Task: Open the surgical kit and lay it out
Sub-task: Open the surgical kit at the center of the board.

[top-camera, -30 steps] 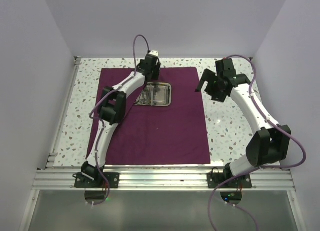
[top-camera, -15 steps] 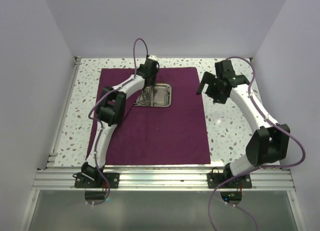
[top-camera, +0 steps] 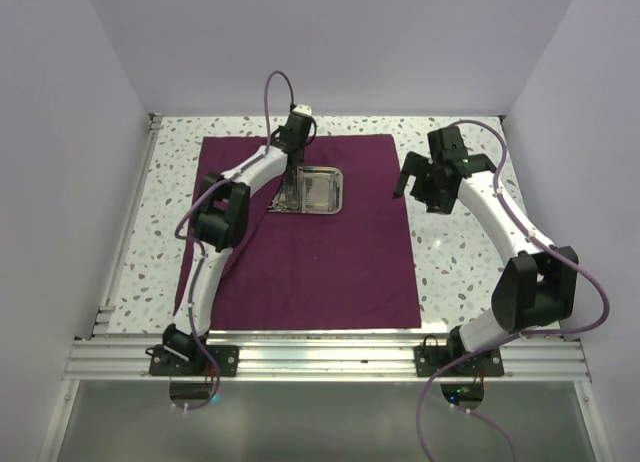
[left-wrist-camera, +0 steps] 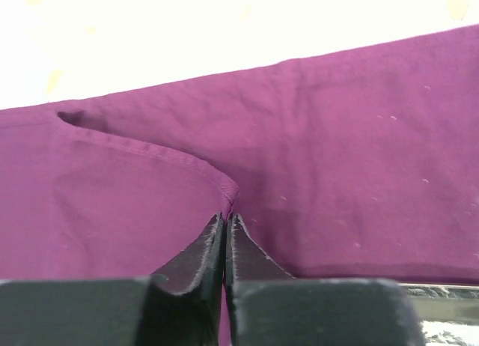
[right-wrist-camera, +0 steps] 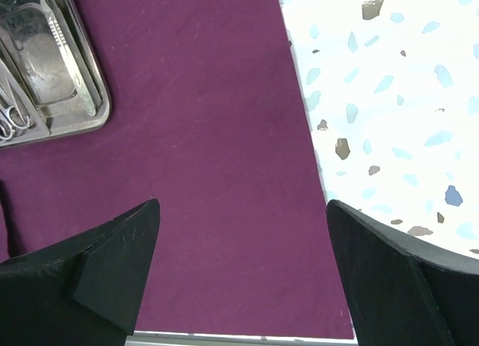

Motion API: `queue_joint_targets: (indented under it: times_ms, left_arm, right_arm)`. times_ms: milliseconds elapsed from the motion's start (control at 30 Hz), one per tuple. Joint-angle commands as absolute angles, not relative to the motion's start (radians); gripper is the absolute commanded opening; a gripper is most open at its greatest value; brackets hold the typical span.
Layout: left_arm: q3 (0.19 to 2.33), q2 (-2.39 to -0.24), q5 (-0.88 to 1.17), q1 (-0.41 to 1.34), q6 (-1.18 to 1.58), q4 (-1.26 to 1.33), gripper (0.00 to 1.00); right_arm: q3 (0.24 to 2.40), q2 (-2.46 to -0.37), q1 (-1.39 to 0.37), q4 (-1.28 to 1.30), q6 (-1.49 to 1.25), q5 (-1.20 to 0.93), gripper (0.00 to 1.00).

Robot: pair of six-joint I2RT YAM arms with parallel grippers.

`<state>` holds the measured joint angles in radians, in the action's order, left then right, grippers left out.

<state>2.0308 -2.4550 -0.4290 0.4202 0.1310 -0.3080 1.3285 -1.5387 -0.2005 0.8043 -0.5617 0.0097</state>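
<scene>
The surgical kit's dark purple cloth wrap (top-camera: 330, 252) lies spread flat on the speckled table. A small steel tray (top-camera: 318, 190) sits on its far half, holding slim tweezers (right-wrist-camera: 66, 43) and ring-handled instruments (right-wrist-camera: 9, 115). My left gripper (top-camera: 289, 180) is down at the tray's left end. In the left wrist view it (left-wrist-camera: 227, 216) is shut, with a raised hem of the cloth (left-wrist-camera: 172, 157) running into its tips. My right gripper (right-wrist-camera: 243, 205) hangs open over the cloth's right edge (right-wrist-camera: 299, 129), holding nothing.
The table (top-camera: 460, 252) has a metal rail (top-camera: 130, 222) along its left side and an aluminium frame (top-camera: 330, 357) at the near edge. Plain walls close in the back and both sides. A strip of the tray's rim (left-wrist-camera: 441, 290) shows low in the left wrist view.
My left gripper has gone from open to shut and shifted slightly at the tray's left end. The right gripper has drifted slightly nearer, still open.
</scene>
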Motion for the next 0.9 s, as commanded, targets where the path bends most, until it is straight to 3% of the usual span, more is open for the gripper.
queue_joint_targets:
  times_ms: [0,300,333,400,500,533,633,733,867]
  left_arm:
    - [2.054,-2.399,-0.492,0.400,0.104,-0.270,0.01]
    - [1.952,-2.241,-0.495,0.238,0.017,-0.164,0.00]
    - [1.935,-2.232,-0.495,0.200,0.009,-0.146,0.04]
    - [1.913,-2.224,-0.512,0.167,0.005,-0.100,0.28]
    - [1.945,-2.261,-0.573,0.120,-0.025,-0.094,0.90]
    - [1.966,-2.288,-0.590,0.103,-0.020,-0.127,0.99]
    - [2.054,-2.312,-0.670,0.084,0.029,-0.217,1.00]
    - [1.993,-2.217,-0.684,0.083,0.040,-0.200,1.00]
    - [1.922,-2.091,-0.424,0.084,0.087,-0.256,0.94]
  right_arm:
    - [1.336,-1.542,-0.196,0.805,-0.538,0.023,0.96]
    - [1.391,-1.606,-0.196,0.782,-0.557,0.003,0.96]
    - [1.394,-1.611,-0.196,0.778,-0.561,0.003,0.96]
    - [1.394,-1.620,-0.195,0.769,-0.566,0.003,0.96]
    - [1.391,-1.637,-0.196,0.756,-0.574,-0.017,0.96]
    - [1.391,-1.643,-0.196,0.756,-0.575,-0.021,0.96]
    - [1.393,-1.655,-0.196,0.744,-0.581,-0.031,0.96]
    - [1.393,-1.667,-0.196,0.729,-0.597,-0.040,0.96]
    - [1.387,-1.678,-0.198,0.707,-0.620,-0.061,0.95]
